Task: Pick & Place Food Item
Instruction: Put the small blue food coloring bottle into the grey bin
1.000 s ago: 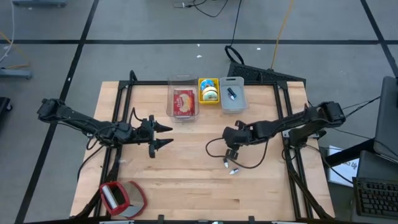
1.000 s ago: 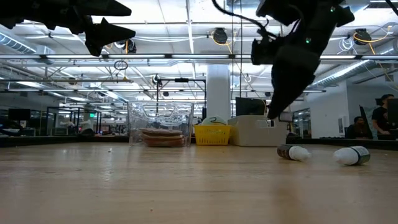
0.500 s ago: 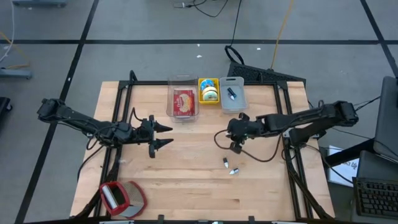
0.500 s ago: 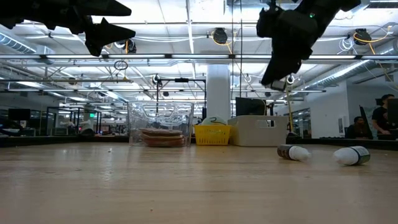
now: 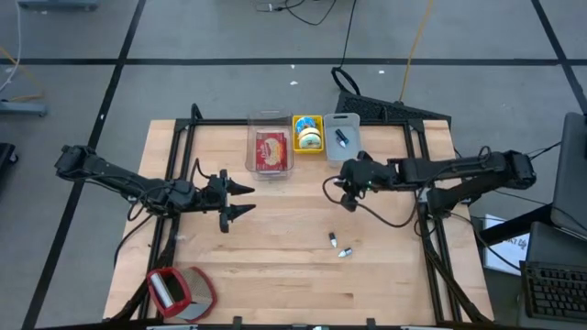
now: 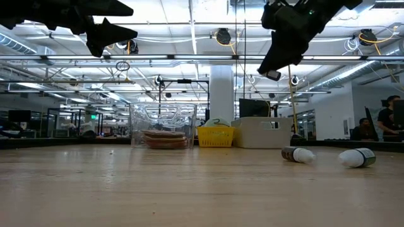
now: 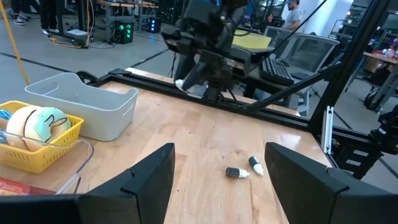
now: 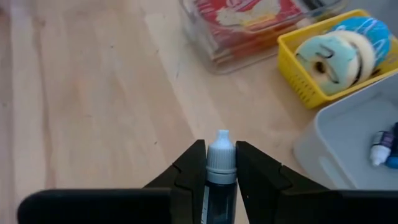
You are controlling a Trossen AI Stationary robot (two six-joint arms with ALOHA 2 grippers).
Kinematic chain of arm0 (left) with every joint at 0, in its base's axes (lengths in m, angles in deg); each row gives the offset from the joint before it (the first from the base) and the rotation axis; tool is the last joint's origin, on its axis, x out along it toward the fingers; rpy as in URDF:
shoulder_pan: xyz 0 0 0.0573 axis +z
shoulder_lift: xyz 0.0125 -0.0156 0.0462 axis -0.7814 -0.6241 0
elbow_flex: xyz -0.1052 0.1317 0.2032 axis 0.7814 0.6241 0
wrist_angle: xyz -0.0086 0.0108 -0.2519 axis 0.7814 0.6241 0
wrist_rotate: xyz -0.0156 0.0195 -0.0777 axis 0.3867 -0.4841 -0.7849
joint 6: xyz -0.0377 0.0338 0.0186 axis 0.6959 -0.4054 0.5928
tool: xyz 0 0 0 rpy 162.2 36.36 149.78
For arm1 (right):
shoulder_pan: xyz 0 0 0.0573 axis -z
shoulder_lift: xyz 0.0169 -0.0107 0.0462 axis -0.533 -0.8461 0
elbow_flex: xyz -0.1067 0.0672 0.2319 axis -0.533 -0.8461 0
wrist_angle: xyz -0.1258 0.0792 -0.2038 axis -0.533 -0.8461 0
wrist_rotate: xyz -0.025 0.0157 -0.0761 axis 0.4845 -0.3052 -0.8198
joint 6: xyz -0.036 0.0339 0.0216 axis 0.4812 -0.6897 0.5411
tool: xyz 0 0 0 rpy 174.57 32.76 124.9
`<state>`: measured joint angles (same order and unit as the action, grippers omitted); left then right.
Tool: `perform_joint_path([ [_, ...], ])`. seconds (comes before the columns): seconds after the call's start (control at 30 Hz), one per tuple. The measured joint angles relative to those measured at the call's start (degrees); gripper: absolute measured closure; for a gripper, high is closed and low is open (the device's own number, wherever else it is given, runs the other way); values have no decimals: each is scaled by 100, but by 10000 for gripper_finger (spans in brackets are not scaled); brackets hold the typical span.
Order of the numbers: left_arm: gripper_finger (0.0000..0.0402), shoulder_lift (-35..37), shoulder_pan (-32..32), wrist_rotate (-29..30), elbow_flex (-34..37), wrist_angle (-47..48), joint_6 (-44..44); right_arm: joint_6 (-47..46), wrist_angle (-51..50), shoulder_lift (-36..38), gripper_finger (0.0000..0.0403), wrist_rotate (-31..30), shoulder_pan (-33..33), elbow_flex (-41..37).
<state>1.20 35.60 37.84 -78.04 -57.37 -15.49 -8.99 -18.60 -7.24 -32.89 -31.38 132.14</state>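
My right gripper [image 5: 349, 201] hangs above the table just near of the grey bin [image 5: 343, 139], shut on a small dark dropper bottle with a white cap [image 8: 220, 167]. The low view shows that gripper [image 6: 273, 70] high over the wood. Two more small bottles [image 5: 332, 239] [image 5: 346, 250] lie on their sides on the table. My left gripper [image 5: 249, 200] waits open above the table's left half, pointing level toward the right edge. A clear container of red food packets [image 5: 271, 147] and a yellow basket of round items [image 5: 308, 134] stand at the far edge. My right gripper pinches the bottle's dark body [image 8: 220, 186] between its two fingers, and the bottle lies along them. The white cap [image 8: 221, 149] sticks out past the fingertips. The fingers slant down toward the left side, and the bottle is lifted clear of the table.
The grey bin holds two more small bottles [image 8: 380, 149]. A red and grey object [image 5: 179, 291] sits at the near left corner. Black frame rails [image 5: 183, 174] run along both sides of the wooden table. A cable [image 5: 385, 215] loops below the right arm.
My right gripper has risen and gone toward the far edge, nearer the grey bin, tipping closer to level, with the bottle still between its fingers. The two bottles on the table have stayed put.
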Motion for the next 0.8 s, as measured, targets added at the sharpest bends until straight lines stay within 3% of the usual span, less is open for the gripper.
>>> perform_joint_path([
  [0.8,149,1,0,0,0,1,0,940,850,-33,332,10,1667,0],
])
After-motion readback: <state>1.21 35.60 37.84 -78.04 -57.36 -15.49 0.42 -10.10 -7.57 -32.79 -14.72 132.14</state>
